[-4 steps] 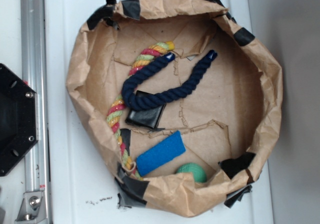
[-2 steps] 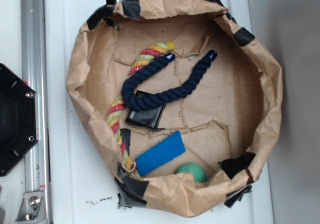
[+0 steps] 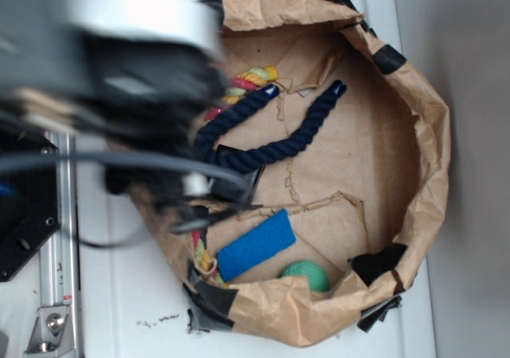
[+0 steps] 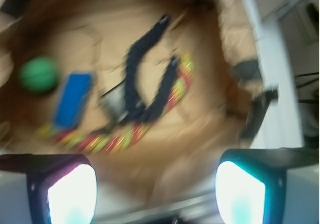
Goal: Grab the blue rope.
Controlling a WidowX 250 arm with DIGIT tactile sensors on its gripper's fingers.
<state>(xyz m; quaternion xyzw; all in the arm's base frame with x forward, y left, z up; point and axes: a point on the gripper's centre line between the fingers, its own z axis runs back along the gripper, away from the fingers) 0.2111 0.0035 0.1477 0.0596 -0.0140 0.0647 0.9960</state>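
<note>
The blue rope point(image 3: 311, 127), a thick navy cord bent in a U with shiny blue ends, lies on the floor of a brown paper bag point(image 3: 430, 135). It also shows in the wrist view point(image 4: 135, 79), blurred. My arm is a motion-blurred mass over the bag's left side and hides part of the braided rope. My gripper point(image 3: 195, 202) hangs above the bag's left wall, apart from the rope. In the wrist view the gripper point(image 4: 155, 184) has its two fingers wide apart with nothing between them.
In the bag lie a red-yellow-green braided rope point(image 3: 251, 79), a flat blue pad point(image 3: 256, 244), a green ball point(image 3: 307, 277) and a black square point(image 3: 239, 186). The bag's crumpled walls stand up all round. A metal rail point(image 3: 56, 294) runs along the left.
My arm, absent from the earlier frames, has swung in from the left over the bag's left side. The rope and other objects have not moved.
</note>
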